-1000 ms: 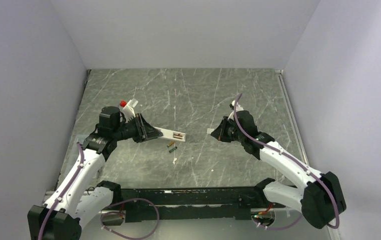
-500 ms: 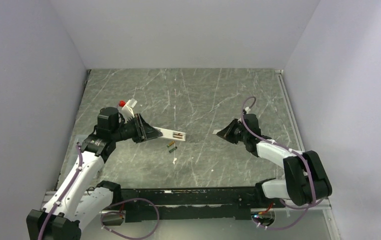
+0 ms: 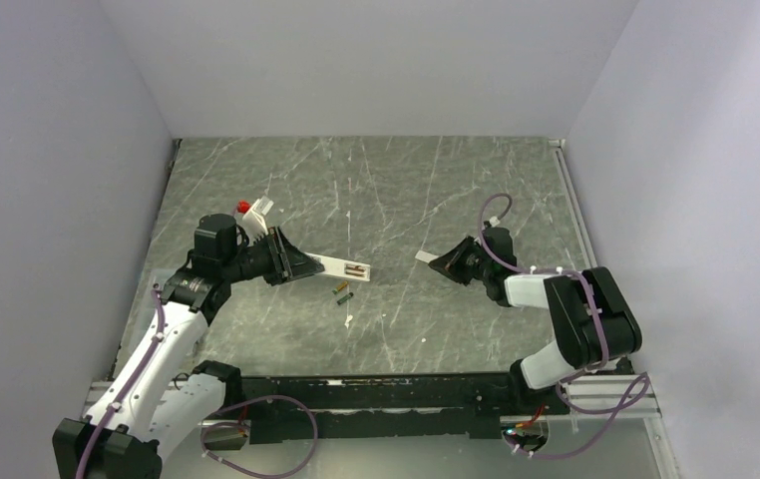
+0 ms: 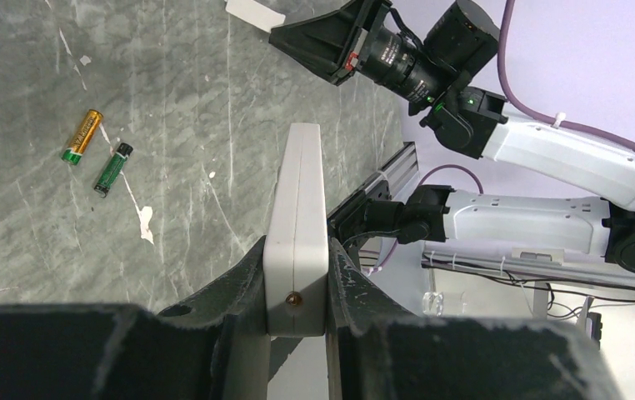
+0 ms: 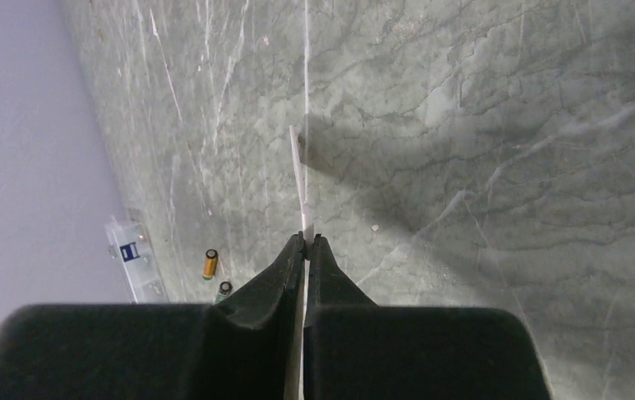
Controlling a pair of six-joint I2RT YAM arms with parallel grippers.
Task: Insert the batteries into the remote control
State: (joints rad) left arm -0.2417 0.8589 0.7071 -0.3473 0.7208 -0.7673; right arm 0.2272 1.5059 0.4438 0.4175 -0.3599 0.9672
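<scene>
My left gripper (image 3: 301, 264) is shut on one end of the remote control (image 3: 348, 268). The slim white bar sticks out to the right, well above the table, with its open battery bay showing near the free end. The left wrist view shows the remote control (image 4: 297, 208) edge-on, clamped between the jaws of the left gripper (image 4: 297, 279). Two batteries lie loose just below the remote's tip, an orange-gold one (image 4: 81, 136) and a green one (image 4: 112, 167). My right gripper (image 5: 307, 242) is shut on a thin white cover piece (image 5: 297, 175), held edge-on over the table right of centre.
Grey marble tabletop with pale walls on three sides. A small white fleck (image 3: 348, 319) lies near the batteries. A red-and-white piece (image 3: 252, 209) shows behind my left wrist. The black rail (image 3: 386, 389) and both arm bases run along the near edge.
The right arm has lowered its gripper toward the table with the cover piece in its grip. The left arm and remote are unchanged.
</scene>
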